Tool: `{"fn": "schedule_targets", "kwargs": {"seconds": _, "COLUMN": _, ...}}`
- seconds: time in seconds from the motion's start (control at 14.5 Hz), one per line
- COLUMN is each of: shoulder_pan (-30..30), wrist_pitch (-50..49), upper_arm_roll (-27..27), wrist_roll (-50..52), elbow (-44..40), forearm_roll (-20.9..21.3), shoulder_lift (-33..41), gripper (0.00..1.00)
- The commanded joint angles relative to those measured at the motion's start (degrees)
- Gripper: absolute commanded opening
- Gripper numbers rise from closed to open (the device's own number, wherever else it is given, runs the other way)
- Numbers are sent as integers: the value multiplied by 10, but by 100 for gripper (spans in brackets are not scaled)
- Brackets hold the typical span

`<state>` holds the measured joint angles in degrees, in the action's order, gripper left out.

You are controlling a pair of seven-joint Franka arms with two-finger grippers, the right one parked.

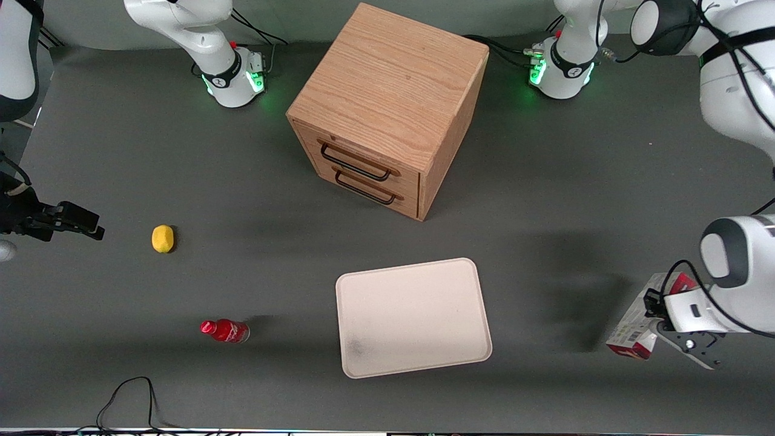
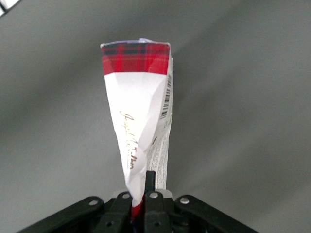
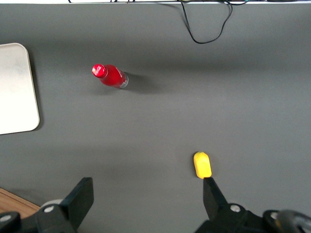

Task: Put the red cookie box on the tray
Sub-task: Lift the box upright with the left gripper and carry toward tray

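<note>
The red cookie box [image 1: 633, 324] is held above the dark table at the working arm's end, its shadow falling on the mat between it and the tray. My left gripper [image 1: 657, 328] is shut on one end of it. In the left wrist view the gripper [image 2: 141, 190] pinches the box [image 2: 138, 107] by its crumpled white panel, and the tartan red end points away from the fingers. The cream-white tray [image 1: 412, 315] lies flat near the front camera, toward the middle of the table, with nothing on it. Its corner [image 3: 17, 87] also shows in the right wrist view.
A wooden two-drawer cabinet [image 1: 387, 109] stands farther from the camera than the tray. A small red bottle [image 1: 225, 330] and a yellow lemon [image 1: 162, 238] lie toward the parked arm's end. A black cable [image 1: 130, 393] loops near the front edge.
</note>
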<state>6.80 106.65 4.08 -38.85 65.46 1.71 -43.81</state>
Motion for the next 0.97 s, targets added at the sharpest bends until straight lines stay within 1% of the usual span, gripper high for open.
{"fn": "schedule_targets", "kwargs": {"seconds": 0.0, "shoulder_pan": -9, "wrist_pitch": -86, "upper_arm_roll": -3, "wrist_roll": 32, "elbow": -50, "forearm_roll": -6, "shoulder_lift": 25, "gripper": 0}}
{"fn": "schedule_targets", "kwargs": {"seconds": 0.14, "shoulder_pan": -15, "wrist_pitch": -121, "upper_arm_roll": -2, "wrist_roll": 82, "elbow": -55, "forearm_roll": -6, "shoulder_lift": 56, "gripper": 0}}
{"fn": "schedule_targets", "kwargs": {"seconds": 0.21, "shoulder_pan": -22, "wrist_pitch": -136, "upper_arm_roll": -5, "wrist_roll": 91, "elbow": -56, "forearm_roll": -5, "shoulder_lift": 71, "gripper": 0}}
{"fn": "schedule_targets", "kwargs": {"seconds": 0.76, "shoulder_pan": -26, "wrist_pitch": -227, "upper_arm_roll": -8, "wrist_roll": 90, "elbow": -56, "forearm_roll": 5, "shoulder_lift": 159, "gripper": 0}}
{"fn": "schedule_targets", "kwargs": {"seconds": 0.9, "shoulder_pan": -27, "wrist_pitch": -238, "upper_arm_roll": -8, "wrist_roll": 91, "elbow": -56, "forearm_roll": 8, "shoulder_lift": 170, "gripper": 0}}
